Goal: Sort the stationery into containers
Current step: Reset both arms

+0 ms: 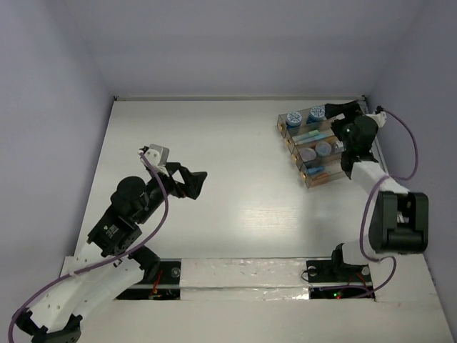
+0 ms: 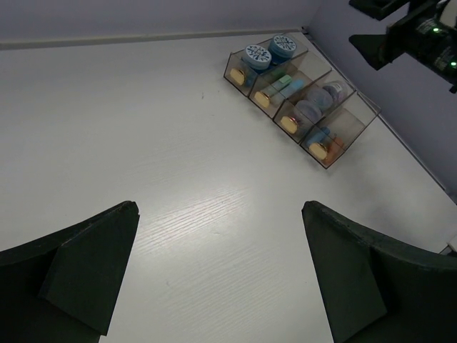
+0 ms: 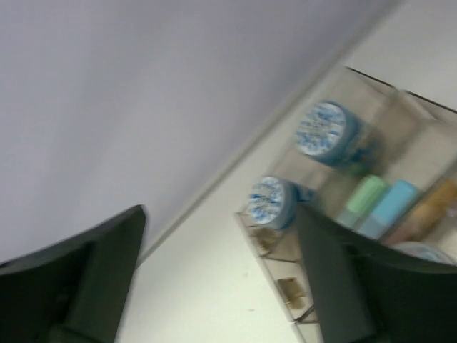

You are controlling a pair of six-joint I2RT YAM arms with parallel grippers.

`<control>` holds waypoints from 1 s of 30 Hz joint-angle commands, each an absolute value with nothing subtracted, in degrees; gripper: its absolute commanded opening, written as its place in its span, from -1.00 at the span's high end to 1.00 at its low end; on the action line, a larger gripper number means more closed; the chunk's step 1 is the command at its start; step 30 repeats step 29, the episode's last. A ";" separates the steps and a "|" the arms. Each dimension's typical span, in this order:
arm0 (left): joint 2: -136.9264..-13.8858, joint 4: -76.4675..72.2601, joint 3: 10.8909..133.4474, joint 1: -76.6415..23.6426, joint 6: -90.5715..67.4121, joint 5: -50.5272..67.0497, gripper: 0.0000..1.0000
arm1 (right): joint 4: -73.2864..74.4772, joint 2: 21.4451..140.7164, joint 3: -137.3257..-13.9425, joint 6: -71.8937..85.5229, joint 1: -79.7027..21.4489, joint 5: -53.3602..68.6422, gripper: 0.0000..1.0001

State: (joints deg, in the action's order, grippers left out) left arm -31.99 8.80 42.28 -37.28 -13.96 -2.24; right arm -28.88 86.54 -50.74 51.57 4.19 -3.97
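The clear four-bin rack [image 1: 308, 147] stands at the far right of the table. The farthest bin holds two blue rolls [image 1: 293, 118] with white patterned tops. The second bin holds light-blue and green sticks [image 2: 280, 84], the third holds grey-lidded jars [image 2: 320, 100], and the nearest holds orange and blue sticks [image 2: 328, 147]. My right gripper [image 1: 337, 111] is open and empty, raised over the far end of the rack, with the rolls [image 3: 320, 129] in its blurred view. My left gripper [image 1: 190, 179] is open and empty above bare table at mid-left.
The back wall and right wall stand close behind the rack [image 2: 335, 121]. The right arm's purple cable [image 1: 412, 146] loops near the right wall. The right gripper [image 2: 400, 36] shows at the top right of the left wrist view.
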 commanded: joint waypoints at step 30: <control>-25.84 0.70 54.14 -28.30 -13.71 -1.76 -0.98 | -7.21 19.24 -47.29 35.16 4.57 10.19 -1.00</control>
